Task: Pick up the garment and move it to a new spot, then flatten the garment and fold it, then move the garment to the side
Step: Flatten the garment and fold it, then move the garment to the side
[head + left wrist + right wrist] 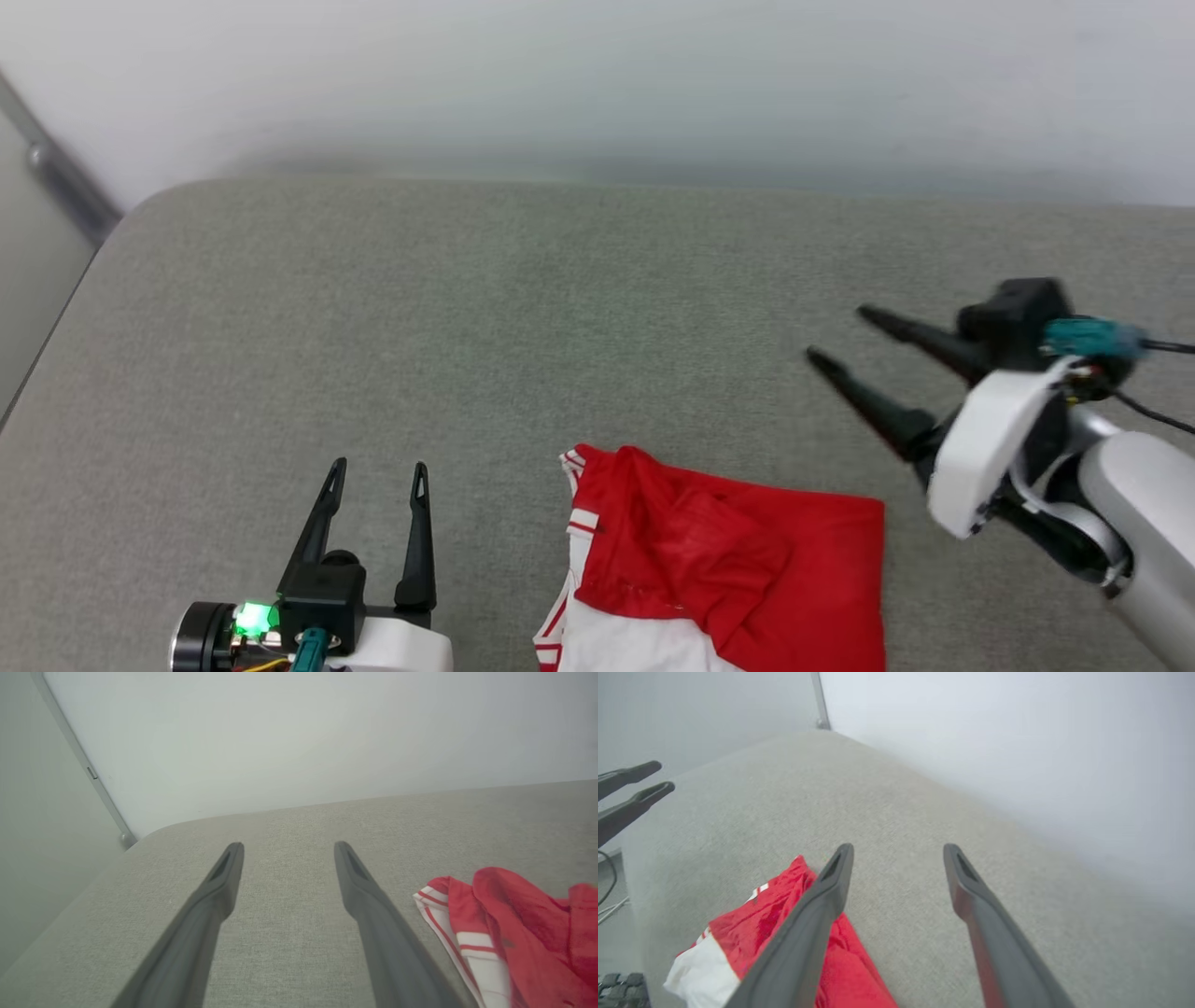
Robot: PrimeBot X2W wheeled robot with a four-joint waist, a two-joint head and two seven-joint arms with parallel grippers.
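Grey fabric covers the table [467, 308]. From the head we see the garment [738, 560] crumpled at its near edge, our left pincer [379, 465] apart at near left and our right pincer [837, 333] apart at right. Both wrist views show spread, empty fingers beside the garment.

The garment [728, 551] is matt cloth, the surface [467, 327] coarse grey weave.

You're facing a grey fabric surface [523, 308] with a rounded corner, a pale wall [597, 75] behind, a metal strip [56, 173] at left.
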